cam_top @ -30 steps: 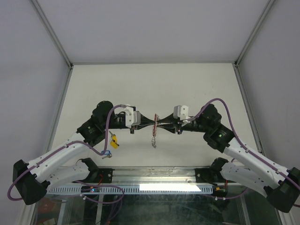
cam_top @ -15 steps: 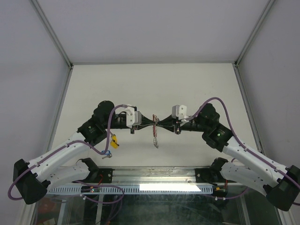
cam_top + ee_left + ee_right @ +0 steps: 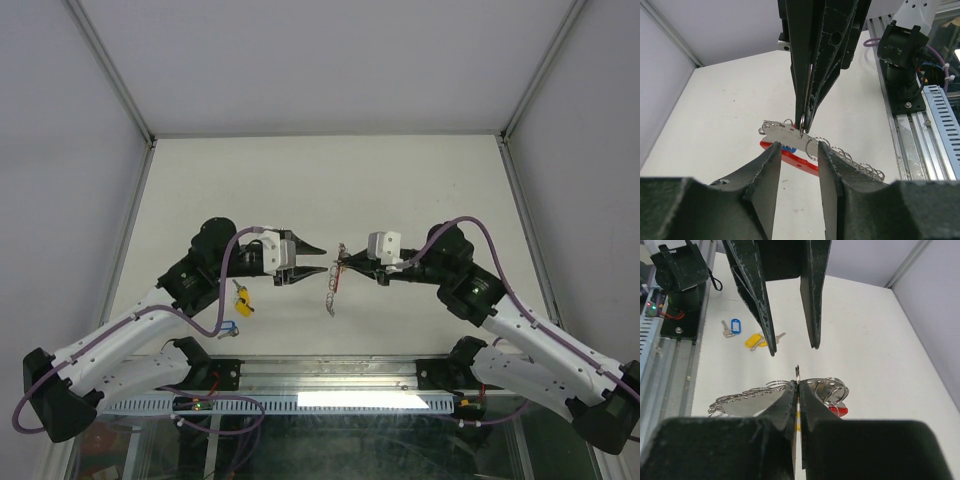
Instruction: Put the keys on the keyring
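The keyring (image 3: pixel 330 285), a silver plate (image 3: pixel 782 136) with a row of metal rings and a curved red band (image 3: pixel 797 160), hangs above the table's middle. My right gripper (image 3: pixel 343 258) is shut on one of its rings (image 3: pixel 797 372), which stands up between the closed fingers. My left gripper (image 3: pixel 322 258) faces it from the left, open and holding nothing, with its fingers (image 3: pixel 774 150) just short of the plate. Three keys lie on the table under the left arm, two with yellow tags (image 3: pixel 241 298) and one with a blue tag (image 3: pixel 226 327).
White walls with metal corner posts enclose the table on three sides. An aluminium rail (image 3: pixel 330 370) carrying both arm bases and cabling runs along the near edge. The loose keys (image 3: pixel 754 340) lie near the left arm's base (image 3: pixel 680 275).
My left gripper has opened, let go of the keyring and drawn back to the left. My right gripper has closed fully on a ring and now holds the keyring alone.
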Controlling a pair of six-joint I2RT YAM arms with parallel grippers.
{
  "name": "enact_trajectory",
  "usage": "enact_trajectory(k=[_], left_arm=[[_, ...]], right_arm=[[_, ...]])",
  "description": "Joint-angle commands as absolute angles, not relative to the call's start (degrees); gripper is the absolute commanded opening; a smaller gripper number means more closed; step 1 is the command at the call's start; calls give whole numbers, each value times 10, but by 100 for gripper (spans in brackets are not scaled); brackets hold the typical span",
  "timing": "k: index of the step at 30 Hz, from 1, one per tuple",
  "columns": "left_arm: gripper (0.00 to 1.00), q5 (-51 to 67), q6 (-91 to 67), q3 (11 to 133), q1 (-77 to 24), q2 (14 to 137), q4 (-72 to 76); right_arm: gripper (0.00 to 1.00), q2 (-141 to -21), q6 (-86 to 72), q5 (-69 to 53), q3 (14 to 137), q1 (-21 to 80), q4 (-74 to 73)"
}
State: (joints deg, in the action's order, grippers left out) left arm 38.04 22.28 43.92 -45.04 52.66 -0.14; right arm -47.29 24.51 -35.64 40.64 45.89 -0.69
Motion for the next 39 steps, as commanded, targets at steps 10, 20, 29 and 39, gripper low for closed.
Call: enact_trajectory(k=[10,20,29,39], left_arm=[[46,326,233,461,-454,475,-20],[41,329,218,465,-454,477,-16],[34,382,167,430,-454,458,69],[27,409,150,424,-454,455,95]], right_arm=[[0,-398,514,-226,421,536,-26],[0,-398,513,-206,413,555,3],[0,-392,353,-240,365,553,131],[0,-386,192,-331,305,497,318]])
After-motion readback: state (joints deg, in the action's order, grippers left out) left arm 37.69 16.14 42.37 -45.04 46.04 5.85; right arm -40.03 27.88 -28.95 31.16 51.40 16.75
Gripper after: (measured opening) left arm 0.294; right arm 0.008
